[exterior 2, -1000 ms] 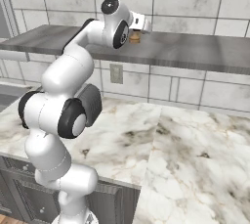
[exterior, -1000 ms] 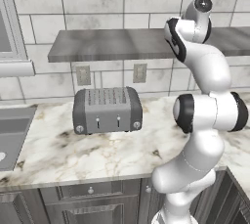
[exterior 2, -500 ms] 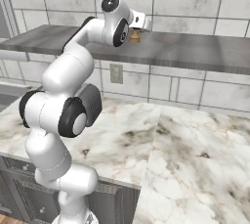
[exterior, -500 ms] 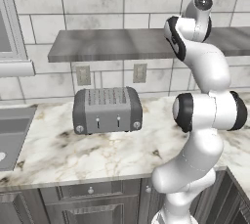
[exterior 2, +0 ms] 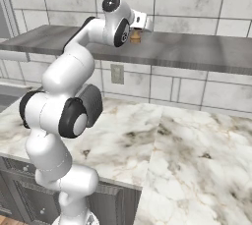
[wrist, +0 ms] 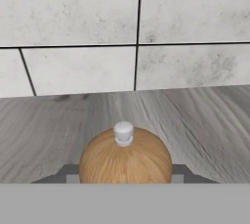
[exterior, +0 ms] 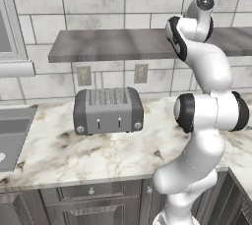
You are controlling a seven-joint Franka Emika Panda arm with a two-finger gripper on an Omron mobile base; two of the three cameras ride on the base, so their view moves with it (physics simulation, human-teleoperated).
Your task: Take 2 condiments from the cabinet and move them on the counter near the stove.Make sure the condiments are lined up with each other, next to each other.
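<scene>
High on a tiled kitchen wall, the white arm reaches up to the grey slab shelf (exterior 2: 197, 52), its gripper (wrist: 125, 179) levelled at the brown wooden shaker (wrist: 125, 159). In the hand view the shaker's rounded top, capped by a small pale knob, sits dead centre between the two dark fingertips (wrist: 68, 173), one showing at each side of the wood and pressed close against it. The jaws look drawn in on the shaker, though contact is hard to confirm, since the lower part of the fingers is cut off at the bottom of that view.

From the right base view the shaker (exterior 2: 135, 37) stands upright on the shelf just below the hand, near the tiled wall. Below, the marble counter (exterior: 98, 155) carries a grey two-slot toaster (exterior: 108, 110) set against the backsplash (two wall outlets sit just above it), with the corner of a sink (exterior: 12, 138) at the far left of the left base view.
</scene>
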